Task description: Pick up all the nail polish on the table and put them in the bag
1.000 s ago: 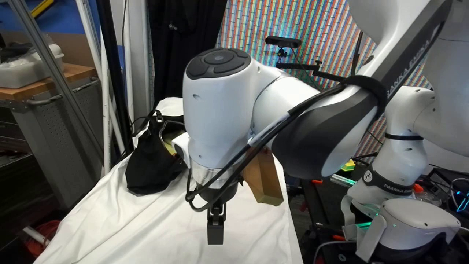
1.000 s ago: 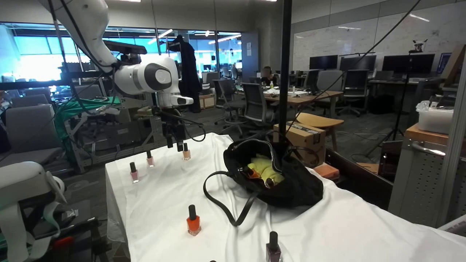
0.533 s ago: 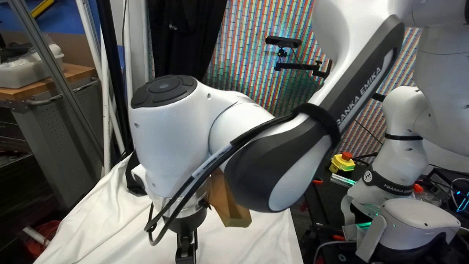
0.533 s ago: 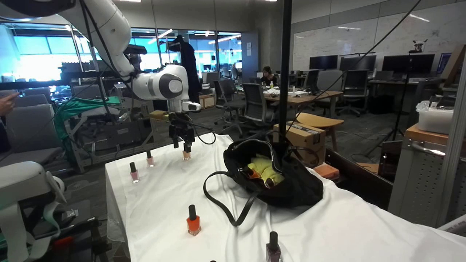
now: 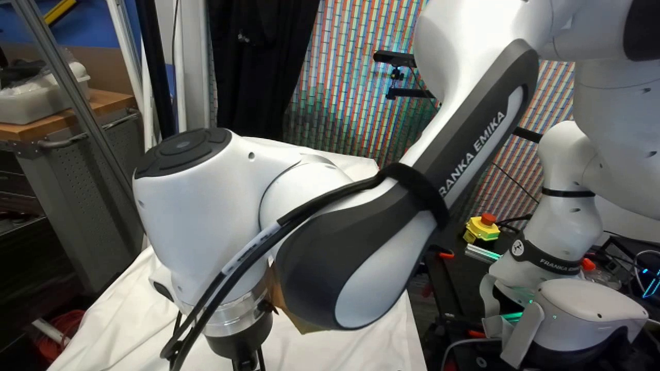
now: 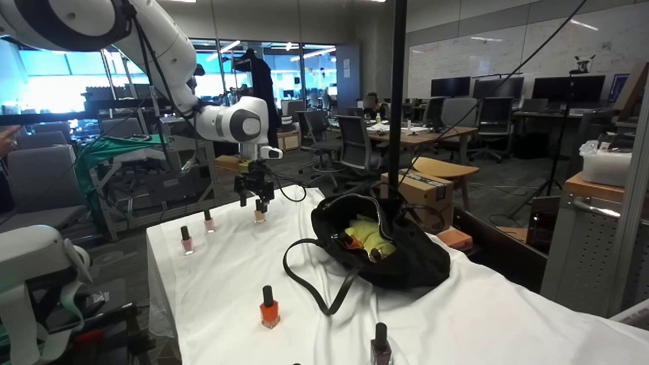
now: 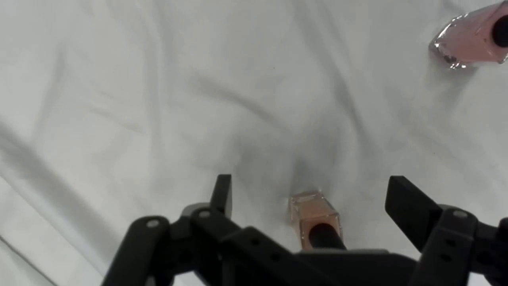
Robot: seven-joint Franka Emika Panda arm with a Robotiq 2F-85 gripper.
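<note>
losing the end of a dark cap [image 7: 322,234] behind the hand [image 7: 308,194], gaping wide, gripping nothing; cropping a pink bottle [image 7: 470,41] in the wrist view. showing glassy peach nail polish [image 7: 314,210] standing on the table [image 6: 218,284].

Upright nail polish bottles [image 6: 269,313], slumped open black bag [image 6: 408,256], on white-clothed table [image 6: 223,281]

In exterior view: plum bottle [image 6: 381,347], dark tip [image 6: 297,364] (perhaps cap) cut by lower edge. Wrist view: pink bottle [image 7: 470,39] clipped at right.
</note>
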